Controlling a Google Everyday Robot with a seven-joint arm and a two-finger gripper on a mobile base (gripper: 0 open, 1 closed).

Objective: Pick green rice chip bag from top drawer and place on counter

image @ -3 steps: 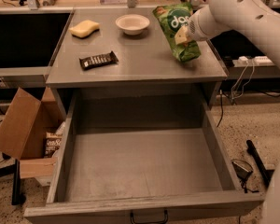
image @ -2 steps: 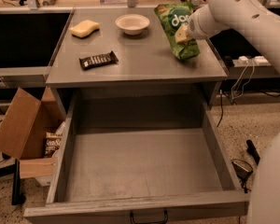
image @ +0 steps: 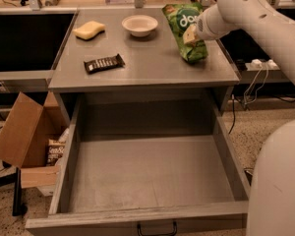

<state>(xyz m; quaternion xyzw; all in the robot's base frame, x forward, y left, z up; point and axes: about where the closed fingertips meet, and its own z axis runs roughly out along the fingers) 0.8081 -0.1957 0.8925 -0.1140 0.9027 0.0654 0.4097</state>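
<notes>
The green rice chip bag (image: 183, 19) stands tilted on the right rear of the counter (image: 137, 75), its lower end on or just above the top. My gripper (image: 191, 35) reaches in from the right on the white arm (image: 246, 9) and is opening at the bag's middle. The top drawer (image: 147, 173) is pulled fully open below the counter, its grey floor bare and its dark handle (image: 156, 228) at the front.
On the counter lie a dark candy bar wrapper (image: 104, 63), a yellow sponge (image: 89, 30) and a white bowl (image: 139, 24). A brown cardboard box (image: 22, 132) stands on the floor at left. My white body (image: 278, 186) fills the lower right. Cables and a power strip (image: 258, 63) lie at right.
The bag and gripper stay at the same spot on the counter. My white body at lower right has come further into view.
</notes>
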